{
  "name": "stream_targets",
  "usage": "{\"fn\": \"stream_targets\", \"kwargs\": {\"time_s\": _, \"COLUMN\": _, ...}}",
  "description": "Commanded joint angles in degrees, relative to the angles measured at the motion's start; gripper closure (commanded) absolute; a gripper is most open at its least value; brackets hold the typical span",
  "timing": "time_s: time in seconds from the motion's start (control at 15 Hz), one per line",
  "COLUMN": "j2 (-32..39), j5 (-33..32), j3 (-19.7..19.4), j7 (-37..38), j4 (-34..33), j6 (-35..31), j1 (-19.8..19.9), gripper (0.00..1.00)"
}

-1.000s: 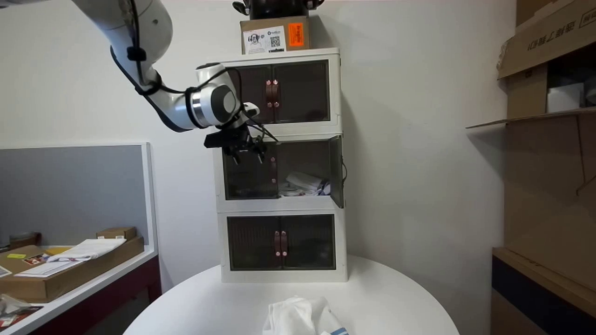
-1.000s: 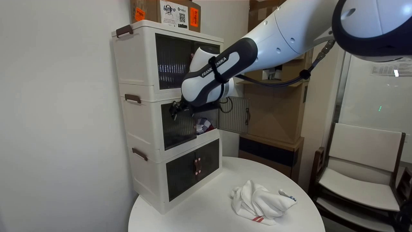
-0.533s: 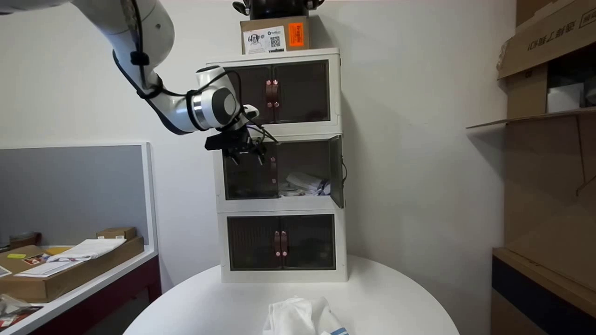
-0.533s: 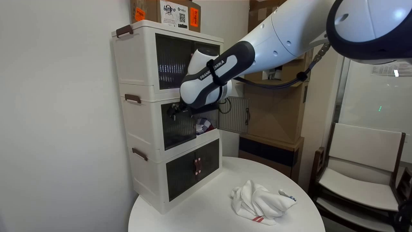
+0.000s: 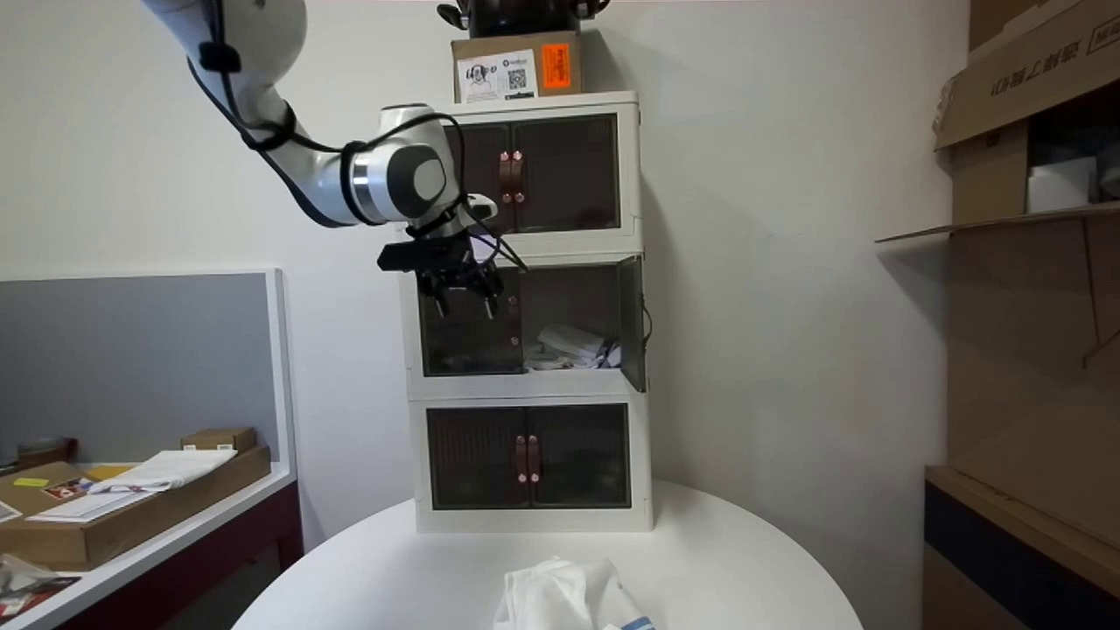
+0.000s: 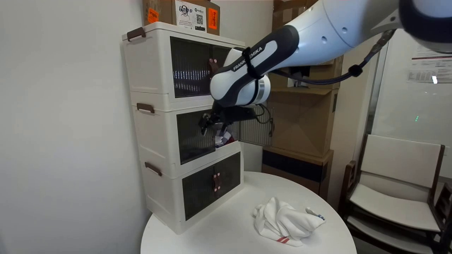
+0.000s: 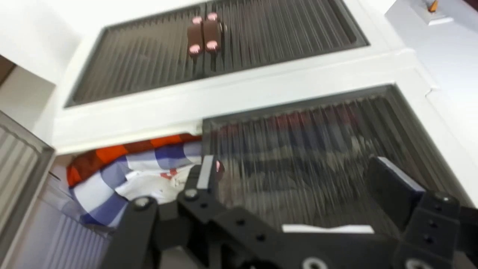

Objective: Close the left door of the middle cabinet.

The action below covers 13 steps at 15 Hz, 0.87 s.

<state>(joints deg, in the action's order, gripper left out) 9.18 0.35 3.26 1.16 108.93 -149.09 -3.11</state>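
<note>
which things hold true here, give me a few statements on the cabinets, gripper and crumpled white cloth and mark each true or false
1. One door of the middle cabinet stands open. True.
2. The gripper holds that door's handle. False: it is open and holds nothing.
3. The bottom cabinet is shut. True.
4. The crumpled white cloth hangs over the open door. False: it lies on the round table.
5. A cardboard box sits on the top cabinet. True.

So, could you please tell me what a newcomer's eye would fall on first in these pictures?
Probably the white robot arm, its open claw in front of the closed door of the middle cabinet. Next, likely that cabinet's open door, baring a checkered cloth inside, then the crumpled white cloth on the round table.
</note>
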Motion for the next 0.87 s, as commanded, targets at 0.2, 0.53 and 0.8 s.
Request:
{"fn": "stream_targets", "kwargs": {"time_s": 0.2, "j2": -22.40, "j5": 5.43, "j3": -1.81, "j7": -4.08, "j4": 19.71, "j6": 15.56, "j1": 2.27, "gripper": 0.00}}
{"fn": "stream_targets", "kwargs": {"time_s": 0.53, "j2": -27.35, "j5": 3.52, "j3": -3.34, "j7": -2.65, "j4": 22.01, "j6": 24.04, "j1": 2.39, "gripper": 0.00}}
{"fn": "stream_targets", "kwargs": {"time_s": 0.8, "j2": -34.44, "j5": 3.53, "j3": -4.19, "j7": -2.66, "j4": 27.10, "j6": 26.70, "j1": 2.92, "gripper": 0.00}}
